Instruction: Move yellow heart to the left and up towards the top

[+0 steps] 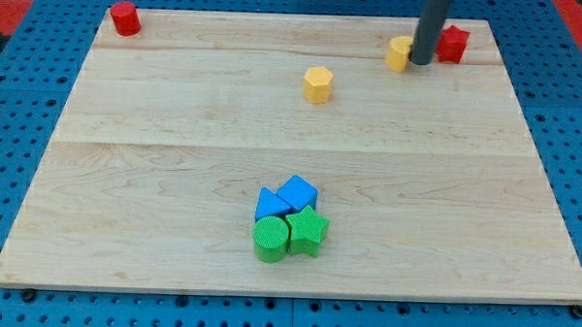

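Observation:
A yellow block (399,53), which looks like the heart, lies near the view's top right, partly hidden by the rod. My tip (421,63) stands right against its right side, between it and a red star (454,43). A second yellow block, a hexagon (317,84), lies lower and to the left of them.
A red block (125,18) sits in the board's top left corner. Near the bottom centre is a tight cluster: a blue cube (298,193), a blue triangle-like block (269,204), a green cylinder (271,239) and a green star (308,230). The wooden board (155,159) rests on a blue pegboard.

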`<action>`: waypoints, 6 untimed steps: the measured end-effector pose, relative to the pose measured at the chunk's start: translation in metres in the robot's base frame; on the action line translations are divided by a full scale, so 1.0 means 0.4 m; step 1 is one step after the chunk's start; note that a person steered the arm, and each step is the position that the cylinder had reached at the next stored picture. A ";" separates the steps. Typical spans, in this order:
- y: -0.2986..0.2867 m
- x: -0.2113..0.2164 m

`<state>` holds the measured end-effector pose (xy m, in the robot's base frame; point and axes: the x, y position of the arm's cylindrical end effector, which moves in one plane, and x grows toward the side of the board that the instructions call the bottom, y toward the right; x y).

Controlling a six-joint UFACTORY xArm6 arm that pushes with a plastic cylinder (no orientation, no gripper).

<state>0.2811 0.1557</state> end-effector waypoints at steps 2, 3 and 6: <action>-0.118 -0.060; -0.145 -0.086; -0.236 -0.159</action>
